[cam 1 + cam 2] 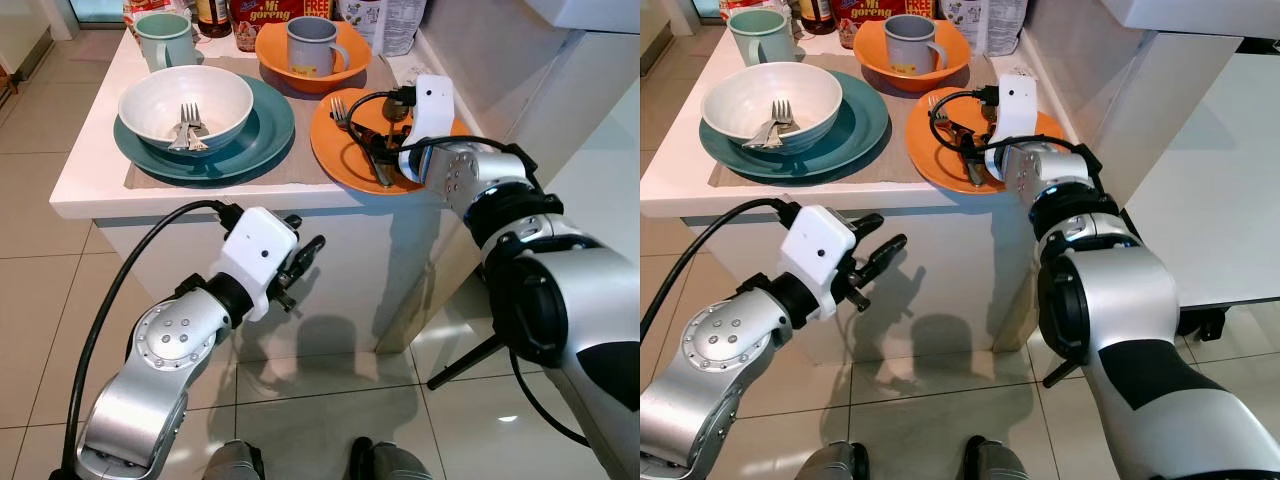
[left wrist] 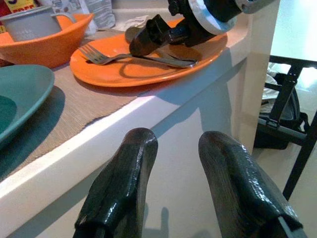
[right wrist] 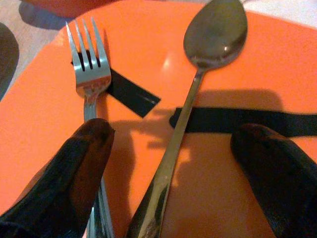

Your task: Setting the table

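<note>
An orange plate [image 1: 335, 160] lies at the near right corner of the white table, with a fork [image 3: 89, 69] and a spoon [image 3: 215, 32] side by side on it. My right gripper [image 3: 176, 144] hovers low over the plate, open, one finger on each side of the spoon's handle. A white bowl [image 1: 215, 100] holding forks rests on a teal plate [image 1: 265, 135] to the left. Behind them stands an orange bowl [image 1: 275, 55] with a grey mug [image 1: 312, 45] in it. My left gripper [image 1: 305, 262] hangs open and empty in front of the table's front edge.
A teal mug [image 1: 165, 40] and food packets stand at the back of the table. A beige placemat [image 1: 150, 175] lies under the dishes. White wall panels close in on the right, and a black stand leg [image 1: 465, 360] crosses the tiled floor.
</note>
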### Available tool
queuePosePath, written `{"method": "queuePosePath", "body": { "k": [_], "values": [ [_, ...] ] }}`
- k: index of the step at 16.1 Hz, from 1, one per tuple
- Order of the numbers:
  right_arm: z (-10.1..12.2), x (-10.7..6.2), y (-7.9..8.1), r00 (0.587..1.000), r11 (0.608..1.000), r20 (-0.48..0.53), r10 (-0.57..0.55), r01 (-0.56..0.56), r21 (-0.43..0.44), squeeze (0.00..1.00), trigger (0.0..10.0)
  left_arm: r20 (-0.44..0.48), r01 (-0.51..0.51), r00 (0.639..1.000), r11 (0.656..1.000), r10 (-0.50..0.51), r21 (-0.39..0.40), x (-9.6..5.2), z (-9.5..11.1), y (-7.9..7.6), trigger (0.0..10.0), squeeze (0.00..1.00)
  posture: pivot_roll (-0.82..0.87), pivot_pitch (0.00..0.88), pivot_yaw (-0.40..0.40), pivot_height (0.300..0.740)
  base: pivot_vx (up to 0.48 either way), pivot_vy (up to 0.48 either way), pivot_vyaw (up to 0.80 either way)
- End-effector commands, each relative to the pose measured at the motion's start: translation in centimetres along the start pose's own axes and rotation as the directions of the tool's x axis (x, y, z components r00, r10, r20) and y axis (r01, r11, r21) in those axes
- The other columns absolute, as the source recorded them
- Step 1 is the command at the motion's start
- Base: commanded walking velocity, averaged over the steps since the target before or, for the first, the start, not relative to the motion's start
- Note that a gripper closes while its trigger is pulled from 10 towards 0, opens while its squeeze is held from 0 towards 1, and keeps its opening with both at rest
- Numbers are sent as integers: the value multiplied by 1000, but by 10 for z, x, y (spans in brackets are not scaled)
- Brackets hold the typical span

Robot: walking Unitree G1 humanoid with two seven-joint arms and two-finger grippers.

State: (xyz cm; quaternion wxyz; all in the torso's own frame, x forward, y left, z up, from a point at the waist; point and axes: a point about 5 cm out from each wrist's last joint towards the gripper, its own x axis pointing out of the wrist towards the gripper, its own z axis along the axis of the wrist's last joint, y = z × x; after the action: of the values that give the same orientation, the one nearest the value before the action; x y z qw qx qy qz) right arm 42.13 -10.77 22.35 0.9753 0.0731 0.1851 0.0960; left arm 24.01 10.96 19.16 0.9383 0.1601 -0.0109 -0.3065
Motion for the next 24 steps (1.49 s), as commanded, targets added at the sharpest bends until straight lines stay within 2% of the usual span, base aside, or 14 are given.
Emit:
{"method": "queuePosePath", "body": {
  "k": [1,4,24],
  "values": [
    [-7,0,-6,999,999,-53,-14,16,40,0,0,15,22,1000,999,-23,23,0,6,-2,10000,0,126,155,-68,740,0,0,0],
    [-10,-1,-11,998,997,-61,-18,22,68,0,0,12,23,1000,999,-23,26,-1,6,-1,10000,0,125,153,-69,740,0,0,0],
    [-1,-3,-18,999,998,-38,-26,28,47,0,0,30,40,999,999,-40,13,7,9,-1,10000,0,128,120,-57,740,0,0,0]
  ]
}}
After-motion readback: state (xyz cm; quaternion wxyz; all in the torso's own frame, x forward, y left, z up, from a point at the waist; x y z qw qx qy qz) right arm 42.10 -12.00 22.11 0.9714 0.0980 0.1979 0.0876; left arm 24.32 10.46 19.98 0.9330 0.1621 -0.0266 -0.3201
